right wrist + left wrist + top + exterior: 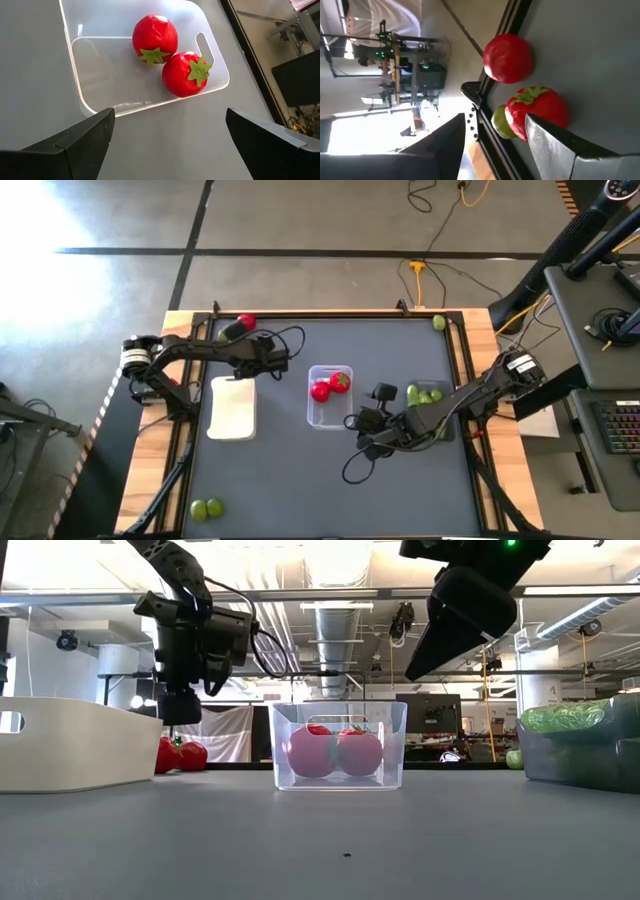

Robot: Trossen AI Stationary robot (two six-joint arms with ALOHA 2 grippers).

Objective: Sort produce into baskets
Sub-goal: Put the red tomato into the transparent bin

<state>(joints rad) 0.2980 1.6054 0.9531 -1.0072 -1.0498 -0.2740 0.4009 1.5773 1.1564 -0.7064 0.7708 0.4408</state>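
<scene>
A dark grey table top (pixel 300 470) framed in pale wood is seen from above, with both dark arms reaching in over it. Three rounded-rectangle trays are set across its middle. The white opaque tray (pixel 232 408) lies on the left side and nothing can be seen in it. The clear plastic tray (pixel 330 396) is placed at the centre and two small red round fruits with green tops (pixel 170 55) are held in it, touching each other. The dark grey tray (pixel 432 402) on the right is partly covered by the right arm; small round pale-green lime-like fruits (pixel 424 394) are seen inside it.

The left gripper (pixel 268 361) is held above the table between the white tray and the far edge. Its fingers (pixel 560 145) are parted a little and nothing is seen between them. In its wrist view two more red round fruits (pixel 520 80) lie just beyond the fingertips at the table's far rim, with a green piece (pixel 499 122) beside them.

The right gripper (pixel 366 424) is poised just beside the clear tray, on its right and nearer side, with its fingers (pixel 85 137) spread wide and empty; the two fruits in the tray lie ahead of it, apart from the fingertips.

Two pale-green round fruits (pixel 206 508) rest near the front left corner, and one more (pixel 439 323) lies at the far right corner.
</scene>
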